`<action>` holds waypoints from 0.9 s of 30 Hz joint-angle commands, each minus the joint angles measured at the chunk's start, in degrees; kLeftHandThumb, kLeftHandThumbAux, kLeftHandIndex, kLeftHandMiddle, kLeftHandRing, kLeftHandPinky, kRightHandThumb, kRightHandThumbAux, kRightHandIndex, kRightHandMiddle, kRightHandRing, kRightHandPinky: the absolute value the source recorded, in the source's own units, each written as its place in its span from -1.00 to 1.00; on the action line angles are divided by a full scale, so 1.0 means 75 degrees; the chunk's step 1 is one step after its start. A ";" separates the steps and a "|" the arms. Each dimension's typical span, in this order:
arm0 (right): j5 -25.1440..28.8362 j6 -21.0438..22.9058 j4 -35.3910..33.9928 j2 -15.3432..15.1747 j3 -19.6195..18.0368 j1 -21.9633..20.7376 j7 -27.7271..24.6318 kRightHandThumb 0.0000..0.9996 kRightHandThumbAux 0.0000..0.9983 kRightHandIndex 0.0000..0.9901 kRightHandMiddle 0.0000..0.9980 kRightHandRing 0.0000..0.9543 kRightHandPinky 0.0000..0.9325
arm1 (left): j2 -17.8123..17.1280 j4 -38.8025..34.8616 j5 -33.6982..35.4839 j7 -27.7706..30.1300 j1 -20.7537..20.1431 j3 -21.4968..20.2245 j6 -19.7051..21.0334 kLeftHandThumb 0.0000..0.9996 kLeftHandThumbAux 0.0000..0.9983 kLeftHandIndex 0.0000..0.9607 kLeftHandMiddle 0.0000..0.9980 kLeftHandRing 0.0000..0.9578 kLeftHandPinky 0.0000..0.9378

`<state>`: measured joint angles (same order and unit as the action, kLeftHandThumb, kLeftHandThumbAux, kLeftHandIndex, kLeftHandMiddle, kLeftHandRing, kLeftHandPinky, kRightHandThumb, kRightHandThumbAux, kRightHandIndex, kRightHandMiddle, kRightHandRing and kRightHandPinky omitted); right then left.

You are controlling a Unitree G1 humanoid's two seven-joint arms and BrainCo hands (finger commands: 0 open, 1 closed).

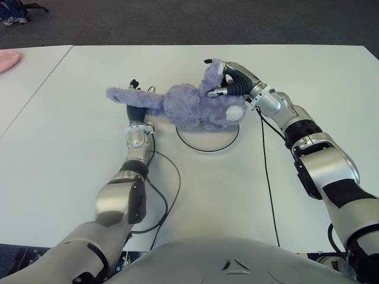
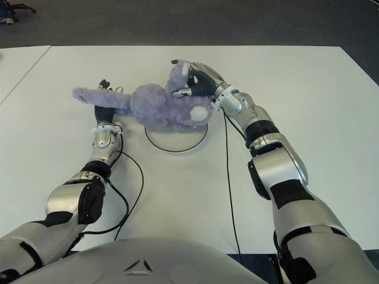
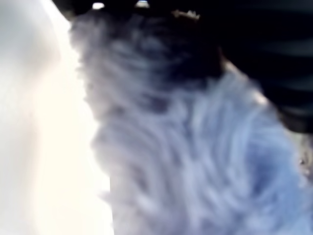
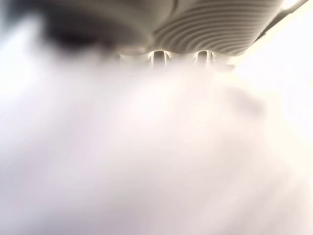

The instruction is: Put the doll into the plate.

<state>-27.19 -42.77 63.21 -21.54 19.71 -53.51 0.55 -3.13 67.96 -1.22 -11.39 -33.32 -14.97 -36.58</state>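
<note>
The doll [image 1: 189, 105], a purple plush, lies across the far part of the plate [image 1: 222, 142], a white disc with a dark rim on the white tabletop [image 1: 71, 148]. Its body covers the plate's far edge, and the near arc of the rim shows bare. One long limb stretches out to the robot's left, past the plate, and another sticks up at the far right. A white patch on the doll faces the right hand.

The right hand [image 1: 232, 83] is at the doll's right end, at the plate's far right. Its fingers [image 1: 217, 92] are spread wide around the upright limb and only rest against the plush, so they are not grasping the doll. The right wrist view is filled with pale blur under the ribbed palm and adds nothing.

The left hand [image 1: 140, 109] is under the doll's outstretched limb, just left of the plate, with the forearm running back along the tabletop toward the robot. Dark fingertips show just beyond the limb. The left wrist view is filled with purple fur pressed close to the hand. Whether these fingers are closed on the limb or only supporting it I cannot tell.

A black cable [image 1: 265, 171] runs across the tabletop from the right wrist, and another loops by the left forearm
</note>
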 commanded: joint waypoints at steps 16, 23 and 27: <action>0.0700 0.0783 0.0224 0.0327 -0.0688 -0.0439 -0.0445 -0.75 -0.37 -1.00 -1.00 -1.00 -1.00 | 0.0755 0.1219 -0.0105 -0.0251 0.1651 0.0121 0.0998 -1.00 0.11 -0.94 -0.81 -0.83 -0.88; 0.0762 0.0822 0.0309 0.0377 -0.0796 -0.0485 -0.0449 -0.75 -0.40 -1.00 -1.00 -1.00 -1.00 | 0.0780 0.1212 -0.0125 -0.0304 0.1637 0.0152 0.0973 -1.00 0.10 -0.93 -0.81 -0.83 -0.85; 0.0808 0.0861 0.0374 0.0404 -0.0849 -0.0517 -0.0438 -0.75 -0.39 -1.00 -1.00 -1.00 -1.00 | 0.0791 0.1210 -0.0124 -0.0314 0.1634 0.0154 0.0962 -1.00 0.10 -0.93 -0.81 -0.82 -0.85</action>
<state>-22.43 -38.37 64.12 -19.83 14.42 -56.66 -1.90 -2.98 67.96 -1.39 -12.53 -33.35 -14.66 -36.55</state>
